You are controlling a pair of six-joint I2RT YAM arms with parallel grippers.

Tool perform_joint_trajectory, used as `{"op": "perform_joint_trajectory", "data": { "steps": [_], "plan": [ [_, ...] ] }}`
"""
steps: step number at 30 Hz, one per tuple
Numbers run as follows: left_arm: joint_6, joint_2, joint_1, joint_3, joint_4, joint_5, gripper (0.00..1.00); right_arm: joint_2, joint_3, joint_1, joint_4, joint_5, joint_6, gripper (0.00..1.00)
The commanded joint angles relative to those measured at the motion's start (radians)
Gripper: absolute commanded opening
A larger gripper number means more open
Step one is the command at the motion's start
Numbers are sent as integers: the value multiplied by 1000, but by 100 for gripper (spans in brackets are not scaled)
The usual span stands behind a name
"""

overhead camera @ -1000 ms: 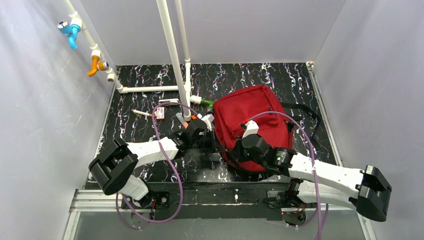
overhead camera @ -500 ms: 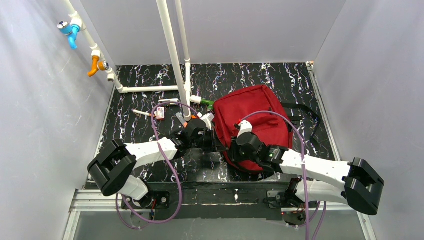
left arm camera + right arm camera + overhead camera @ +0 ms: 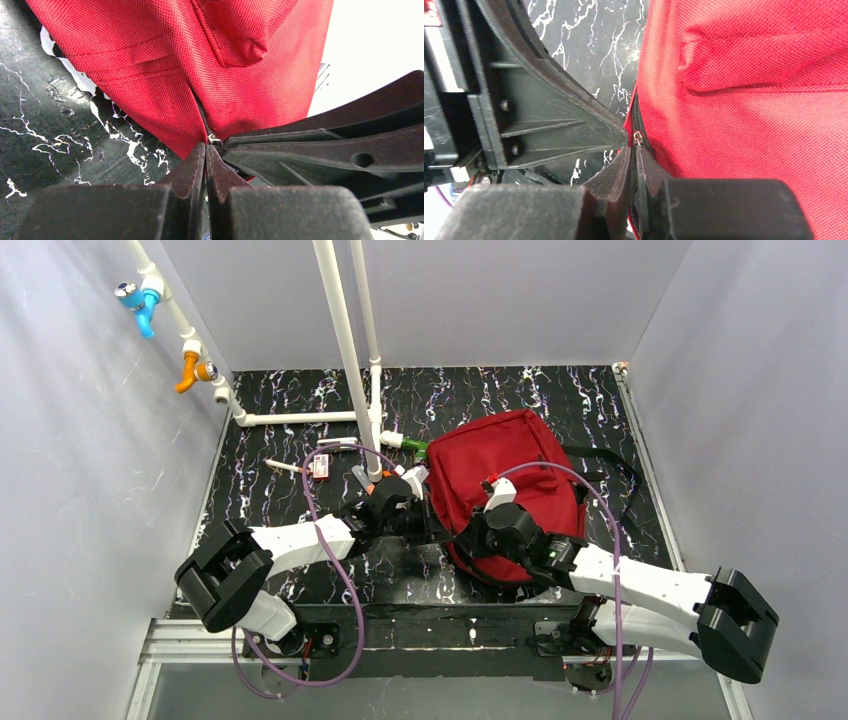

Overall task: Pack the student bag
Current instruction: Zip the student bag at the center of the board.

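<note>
A student bag [image 3: 515, 465] of coarse, dark-red woven fabric lies slumped on the right half of a black tabletop [image 3: 290, 440] veined with white like marble. A black strap [image 3: 612, 454] trails from its far right side. In the close views the weave is ribbed and canvas-like, with stitched seams and a folded pocket edge.

A black zipper [image 3: 201, 117] runs down to the bag's pointed near-left corner. There the left end effector [image 3: 206, 147] has its matte black fingers pressed fully together against the corner. Whether fabric is caught between them cannot be told. Just beside it, the right end effector [image 3: 633, 150] is pinched narrowly on the zipper strip, under a small metal ring.

Since half a second ago the right arm's wrist and elbow have shifted slightly rightward and nearer. The bag and left arm have not moved.

White plastic pipes [image 3: 345, 350] cross the back, with a blue valve [image 3: 143, 305] and an orange valve [image 3: 190, 370]. A small red-labelled item [image 3: 320, 468] lies near them, its writing too small to read.
</note>
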Motion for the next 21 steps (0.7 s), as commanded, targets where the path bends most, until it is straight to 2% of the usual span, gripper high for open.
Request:
{"op": "perform_joint_trajectory", "data": {
  "steps": [1,9,12,17,21],
  "plan": [
    [-2,-35,0,-16,12,39,0,30,9,-7,48,-34,-4,17],
    [9,-17,0,2,11,50,0,77,-30,-7,87,-129,26,22],
    [7,-20,2,-5,10,49,0,61,-34,-7,41,-114,23,26],
    [13,-26,2,-4,9,65,0,8,-66,-7,38,-68,26,38],
    [2,-12,1,-2,9,80,0,44,-66,-7,93,-93,14,40]
  ]
}}
